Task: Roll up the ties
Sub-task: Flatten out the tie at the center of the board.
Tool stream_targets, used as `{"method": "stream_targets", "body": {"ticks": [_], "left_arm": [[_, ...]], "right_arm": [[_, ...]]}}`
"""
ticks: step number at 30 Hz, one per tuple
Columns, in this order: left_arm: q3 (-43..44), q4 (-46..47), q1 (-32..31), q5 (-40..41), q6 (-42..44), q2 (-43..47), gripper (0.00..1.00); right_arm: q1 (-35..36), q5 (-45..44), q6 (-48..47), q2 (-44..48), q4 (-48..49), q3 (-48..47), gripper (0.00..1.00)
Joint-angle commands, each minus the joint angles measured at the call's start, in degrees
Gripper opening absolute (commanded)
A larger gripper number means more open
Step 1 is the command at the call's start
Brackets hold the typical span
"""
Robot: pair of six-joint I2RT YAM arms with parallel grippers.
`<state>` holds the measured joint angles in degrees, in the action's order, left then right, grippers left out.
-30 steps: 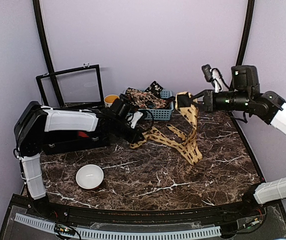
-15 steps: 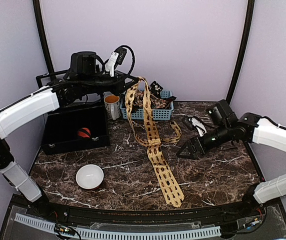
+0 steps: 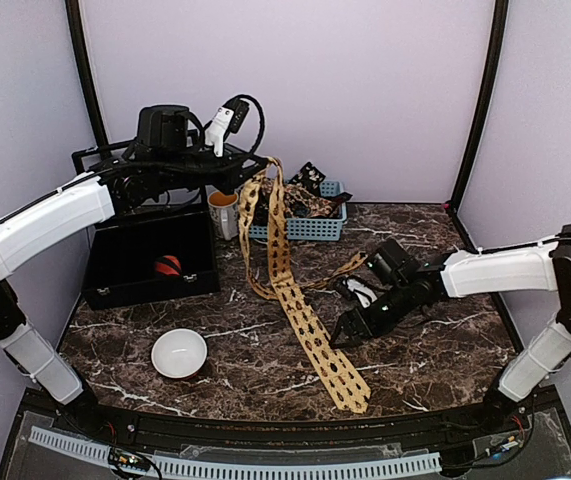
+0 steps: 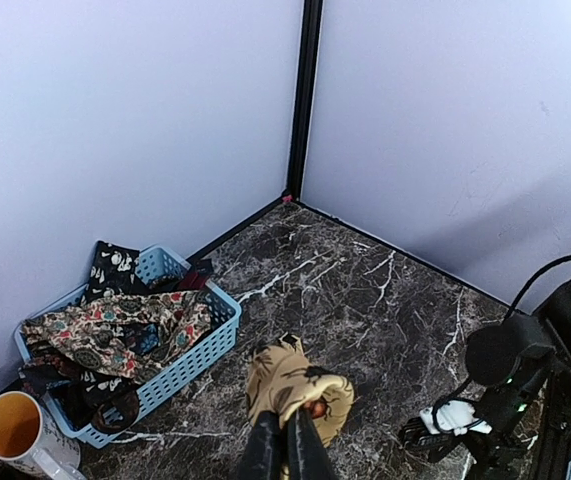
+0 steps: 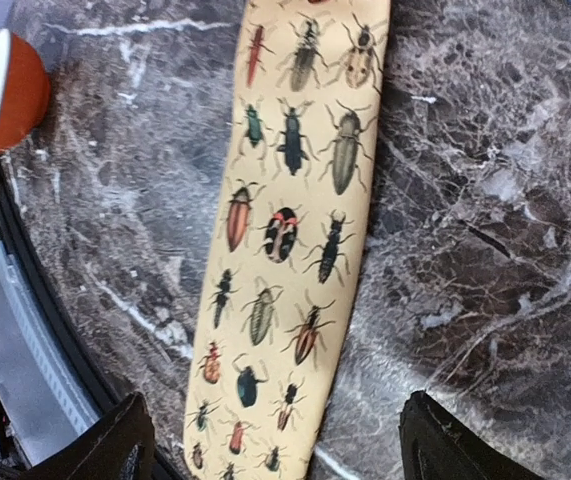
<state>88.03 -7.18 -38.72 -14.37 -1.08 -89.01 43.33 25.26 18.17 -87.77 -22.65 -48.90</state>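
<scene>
Mustard-tan bug-print tie [image 3: 303, 318] hangs from the left gripper [image 3: 262, 170], clamped tight on a bunched fold up high, probably to pull the strip straight. Its wide end lies flat on the marble table [image 3: 445, 350], where the right gripper [image 3: 345, 332] hovers just over it, jaws spread, holding nothing.

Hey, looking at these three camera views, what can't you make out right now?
Top view: the red object in the black case is too small to identify.
Left wrist view: the ties in the blue basket lie heaped together, so their count is hidden.
Right wrist view: both ends of the mustard beetle-print tie are cut off by the frame edges.
Left wrist view: the left end effector and bunched fabric hide that tie's hanging length.
</scene>
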Motion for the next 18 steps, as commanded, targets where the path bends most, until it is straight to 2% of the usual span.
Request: {"method": "stream_targets", "body": {"ticks": [1,6,12,14,16,17,18], "left_arm": [[1.1,-0.2,0.5,1.1,0.9,1.2,0.0],[1.0,0.1,0.8,2.1,0.9,1.3,0.0],[0.0,0.7,1.2,3.0,0.4,1.6,0.0],[-0.5,0.9,1.4,2.9,-0.1,1.7,0.0],[-0.9,0.6,1.7,2.9,-0.8,1.6,0.0],[-1.2,0.5,1.8,3.0,-1.0,1.6,0.0],[-1.7,0.6,1.9,3.2,-1.2,1.8,0.0]], "right_arm": [[1.1,-5.6,-0.2,-7.2,2.7,-3.6,0.85],[6.5,-12.3,-1.7,-12.2,-0.3,-5.9,0.78],[14.6,-24.0,-2.7,-19.9,-5.5,-8.4,0.62],[15.8,-26.4,-1.9,-22.1,-6.6,-8.4,0.44],[15.8,-28.8,-0.2,-22.6,-7.3,-7.6,0.13],[15.6,-30.7,0.8,-22.0,-7.8,-7.2,0.01],[15.2,-32.7,1.8,-21.3,-8.4,-6.8,0.0]]}}
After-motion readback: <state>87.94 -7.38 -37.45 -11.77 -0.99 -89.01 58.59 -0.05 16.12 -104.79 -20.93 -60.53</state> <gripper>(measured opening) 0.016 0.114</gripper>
